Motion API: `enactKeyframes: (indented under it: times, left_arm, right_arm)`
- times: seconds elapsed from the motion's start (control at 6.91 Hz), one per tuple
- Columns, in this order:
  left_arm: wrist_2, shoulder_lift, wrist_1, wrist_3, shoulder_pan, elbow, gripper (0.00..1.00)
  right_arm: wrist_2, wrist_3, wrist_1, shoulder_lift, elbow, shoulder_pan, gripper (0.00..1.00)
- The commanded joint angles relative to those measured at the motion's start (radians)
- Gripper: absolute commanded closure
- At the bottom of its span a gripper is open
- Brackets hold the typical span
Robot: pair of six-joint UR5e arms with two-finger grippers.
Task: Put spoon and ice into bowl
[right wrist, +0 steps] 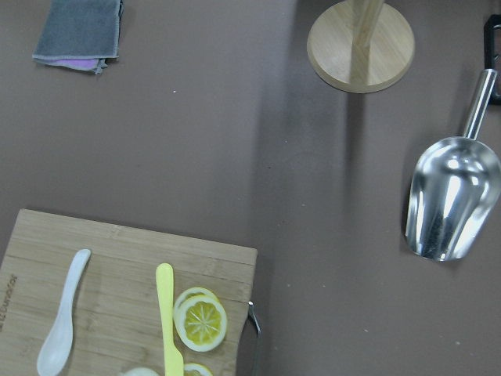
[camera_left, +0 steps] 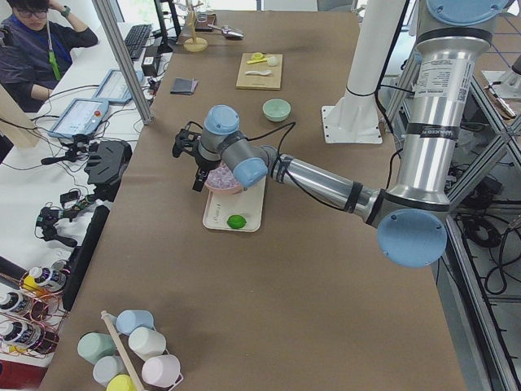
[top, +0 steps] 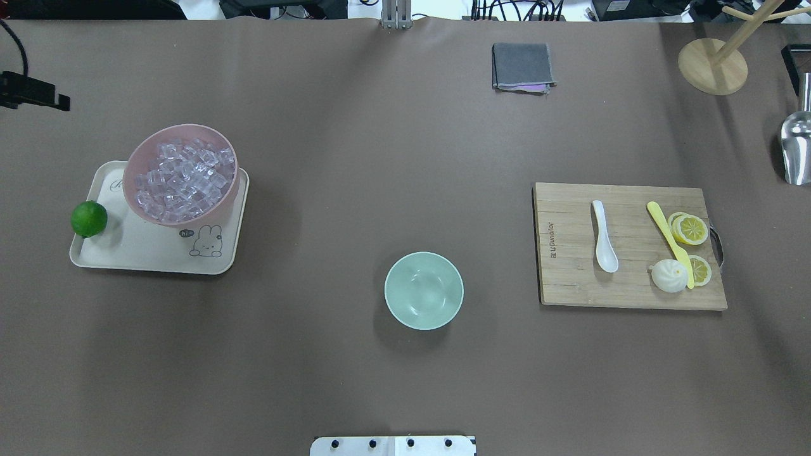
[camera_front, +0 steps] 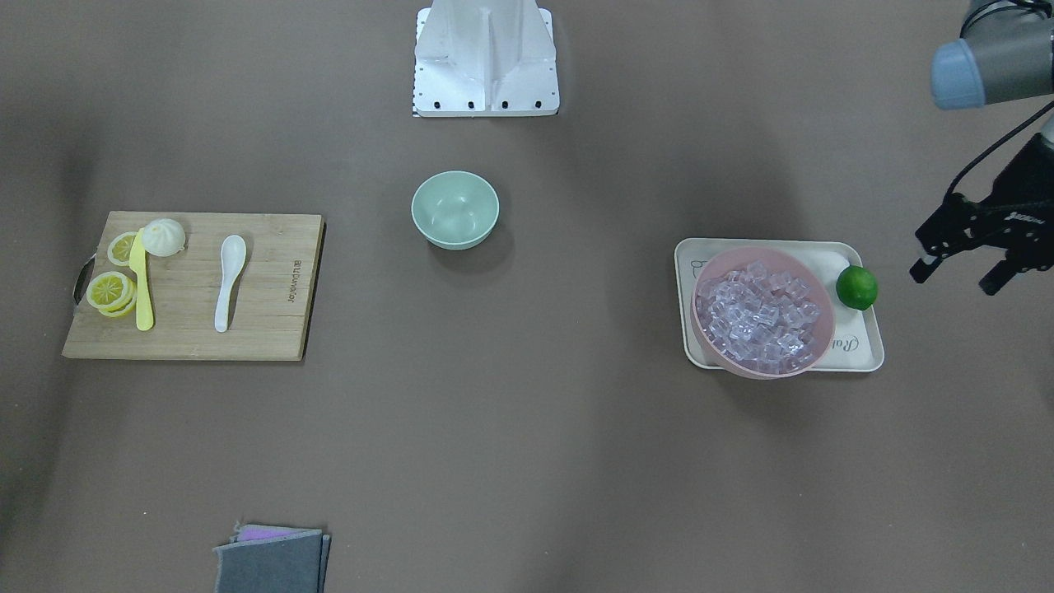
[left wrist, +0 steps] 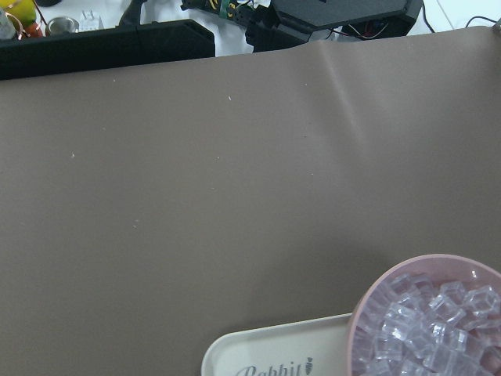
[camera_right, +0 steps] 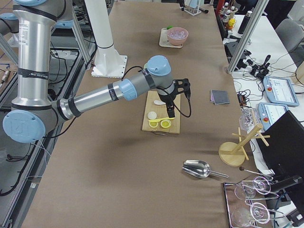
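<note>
Glossy white spoon [top: 604, 237] lay on a grained wooden board [top: 570, 278]; the round, matte mint bowl [top: 424, 290] stood mid-table, well apart.
Glassy ice [top: 182, 180] cubes were heaped in a pink bowl [top: 232, 193] on a cream tray [top: 127, 253]; the left gripper [camera_front: 959, 276] hung nearby, fingers spread; the right gripper [camera_right: 170, 113] hovered above the board, its fingers wide open.
</note>
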Motion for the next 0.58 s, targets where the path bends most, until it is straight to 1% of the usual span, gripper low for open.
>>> enactKeyframes:
  times: [0.0, 0.14, 0.43]
  left_arm:
    - [0.155, -0.044, 0.002, -0.234, 0.171, 0.013, 0.02]
    - [0.256, -0.044, 0.004, -0.28, 0.227, 0.014, 0.02]
    - [0.351, -0.047, 0.002, -0.328, 0.294, 0.031, 0.02]
  right_arm:
    - [-0.067, 0.175, 0.047, 0.018, 0.002, -0.096, 0.0]
    - [-0.099, 0.216, 0.049, 0.018, 0.003, -0.125, 0.0]
    - [-0.146, 0.299, 0.079, 0.024, 0.005, -0.178, 0.0]
